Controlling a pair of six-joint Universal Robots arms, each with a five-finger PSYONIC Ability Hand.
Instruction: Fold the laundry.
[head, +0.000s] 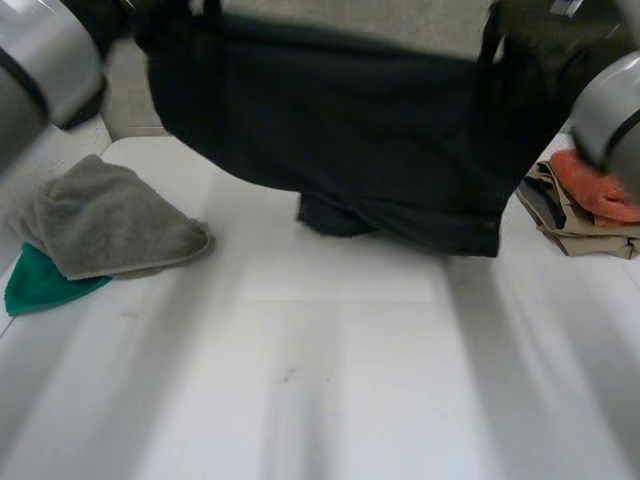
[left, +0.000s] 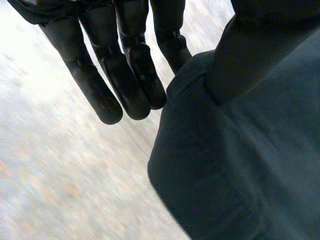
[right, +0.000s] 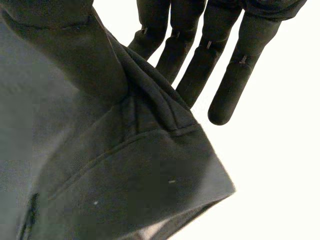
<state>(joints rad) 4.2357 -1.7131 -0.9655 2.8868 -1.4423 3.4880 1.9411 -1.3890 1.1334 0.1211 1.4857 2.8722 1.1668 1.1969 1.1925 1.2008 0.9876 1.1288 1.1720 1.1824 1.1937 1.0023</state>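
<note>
Garment (head: 350, 130), dark, hangs spread over the white table (head: 350, 380), its lower edge above the tabletop. We note the left hand (left: 125, 75) and right hand (right: 225, 75) each pinching an upper corner, thumb against straight fingers.

Garment (head: 340, 130) dark navy, plain. Towel (head: 110, 220) grey, left bench edge. Green cloth (head: 40, 285) under it. Orange cloth (head: 595, 185) on tan fabric (head: 590, 240), right bench edge. Bench (head: 350, 380) white. Left robot hand (left: 127, 80), right robot hand (right: 205, 55) black.
</note>
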